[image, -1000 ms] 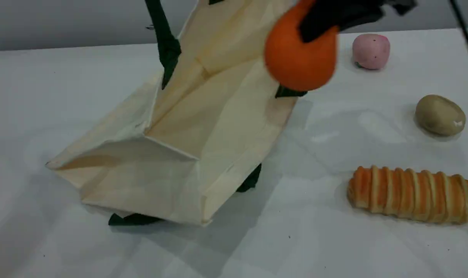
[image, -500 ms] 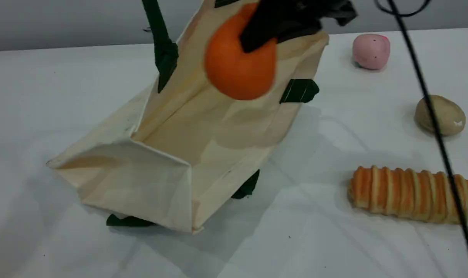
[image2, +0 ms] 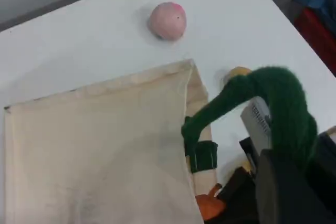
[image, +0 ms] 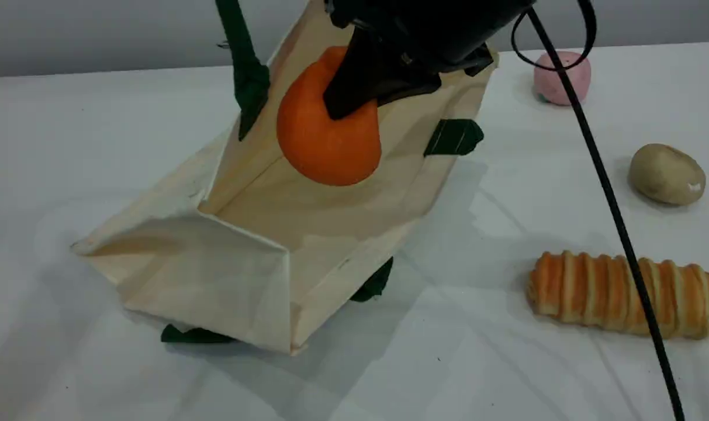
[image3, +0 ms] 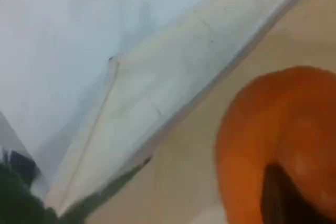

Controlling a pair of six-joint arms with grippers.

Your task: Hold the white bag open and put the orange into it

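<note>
R hand (image: 354, 99) moved orange (image: 328, 143) into white bag (image: 214, 275) mouth.

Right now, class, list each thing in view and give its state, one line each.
Bag: lying on the table, mouth held open.
Handle: lifted, gripped by left gripper.
Orange: gripped by right gripper, inside the bag's mouth.
Loaf, potato, pink ball: loose on table.

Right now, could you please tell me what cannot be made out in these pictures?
- Scene view: the right tool's tips are hidden against the orange; the left tool is cut off by the top edge.
- Left wrist view: the green handle covers the left tool, hiding its grip.
- Right wrist view: blurred; the white bag's depth is unclear.
</note>
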